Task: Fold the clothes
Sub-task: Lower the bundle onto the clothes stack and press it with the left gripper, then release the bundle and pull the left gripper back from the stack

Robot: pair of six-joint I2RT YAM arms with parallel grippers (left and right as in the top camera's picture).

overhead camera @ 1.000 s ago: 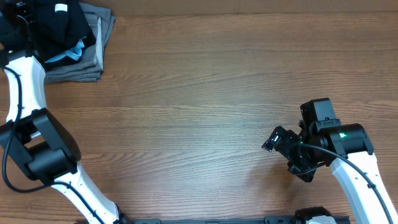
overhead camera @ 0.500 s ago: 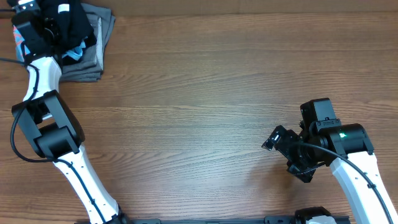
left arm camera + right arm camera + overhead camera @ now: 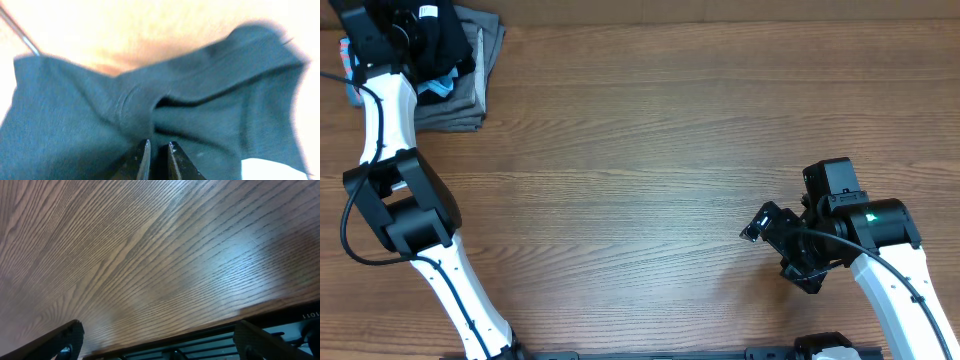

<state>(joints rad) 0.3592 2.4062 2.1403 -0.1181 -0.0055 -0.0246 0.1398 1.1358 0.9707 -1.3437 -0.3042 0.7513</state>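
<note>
Left pincer (image 3: 157,152): at the far-left back corner, on the pile. Its fingers stand close together with a slim gap and dark cloth is pleated toward the tips. I cannot tell whether the cloth is truly pinched.
Black T-shirt (image 3: 445,35): crumpled on top of the pile, straight ahead of the left pincer's tips, white tag up. Bunched as it is, it shows no clear long axis.
Beneath it: a light blue shirt (image 3: 438,88) peeks out over a grey garment (image 3: 460,105).
Edges: the pile hugs the table (image 3: 650,150) corner, so there is little room behind or to the left.
Open room: bare wood lies to the right and front, and spreading the shirt likely needs a pull that way.
Right pincer (image 3: 160,337): spread wide and empty, low over bare wood at the front right, well apart from the shirt.
Nearer arm: the left, plainly.
</note>
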